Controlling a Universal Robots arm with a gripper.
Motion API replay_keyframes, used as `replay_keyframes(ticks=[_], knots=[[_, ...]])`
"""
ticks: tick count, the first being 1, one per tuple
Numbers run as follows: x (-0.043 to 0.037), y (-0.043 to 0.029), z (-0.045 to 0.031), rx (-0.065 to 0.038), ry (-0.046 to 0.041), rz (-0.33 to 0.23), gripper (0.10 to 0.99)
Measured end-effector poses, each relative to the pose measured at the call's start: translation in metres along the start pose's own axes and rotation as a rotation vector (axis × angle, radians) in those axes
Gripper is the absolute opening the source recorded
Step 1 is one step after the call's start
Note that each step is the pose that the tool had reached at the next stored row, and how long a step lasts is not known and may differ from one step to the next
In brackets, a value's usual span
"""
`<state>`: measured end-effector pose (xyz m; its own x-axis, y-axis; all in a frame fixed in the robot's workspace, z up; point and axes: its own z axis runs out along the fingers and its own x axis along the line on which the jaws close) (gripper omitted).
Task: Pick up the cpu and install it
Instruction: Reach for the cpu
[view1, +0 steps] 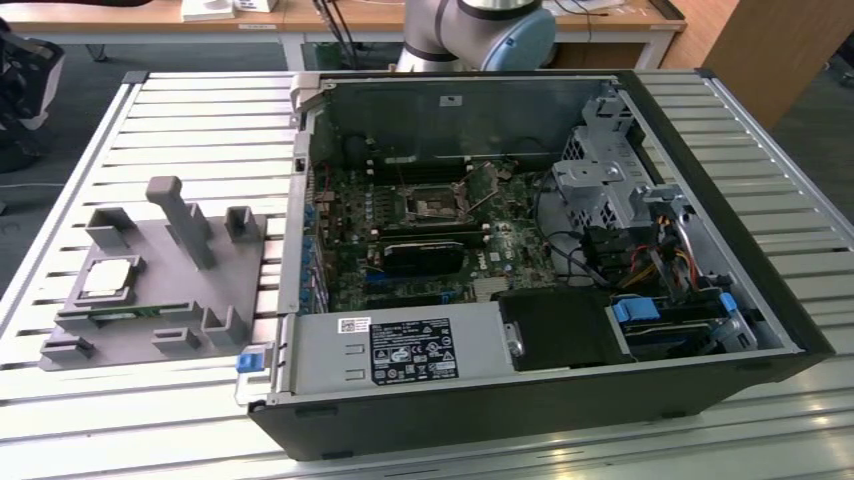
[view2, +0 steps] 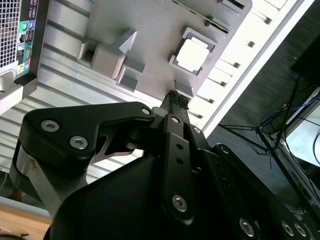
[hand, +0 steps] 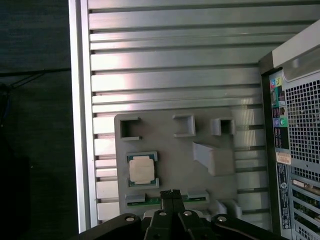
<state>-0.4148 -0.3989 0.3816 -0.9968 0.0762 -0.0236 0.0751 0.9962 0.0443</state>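
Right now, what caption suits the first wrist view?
Closed claw near the cpu, seated in a grey tray beside the computer case.

I see my arm (view1: 478, 30) at twelve o'clock in the exterior view: rounded silver-grey joint, pale blue cap. My gripper (view2: 174, 97), both wrist views: matte black linkages, silver screws (view2: 50, 125).

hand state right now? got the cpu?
Hand: closed, holding nothing. The cpu lies in its pocket on the grey fixture.
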Motion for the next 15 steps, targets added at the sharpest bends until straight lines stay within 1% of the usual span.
replay_keyframes(ticks=[15], knots=[[0.0099, -0.0008, 0.0004, 0.000, 0.0000, 0.000, 0.106]])
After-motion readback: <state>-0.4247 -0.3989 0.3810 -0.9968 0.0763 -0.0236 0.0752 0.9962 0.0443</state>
